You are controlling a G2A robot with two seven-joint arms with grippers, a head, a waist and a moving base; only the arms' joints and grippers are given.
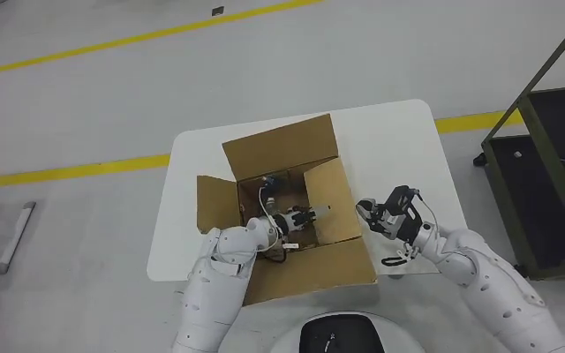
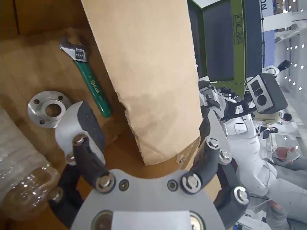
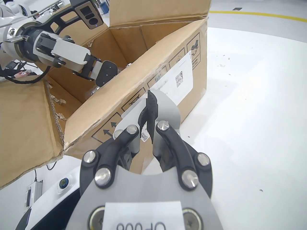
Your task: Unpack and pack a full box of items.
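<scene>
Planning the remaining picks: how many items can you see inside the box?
3: a green-handled adjustable wrench along the box wall, a metal flange beside its handle, and a clear plastic bottle next to the flange. Others may be hidden.

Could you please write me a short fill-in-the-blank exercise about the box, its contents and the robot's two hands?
1. The wrench lying in the box has a ____ handle.
2. The left hand, over the box, has its fingers ____.
3. The right hand, outside the box above the white table, has its fingers ____.
Missing words: green; open; shut.
</scene>
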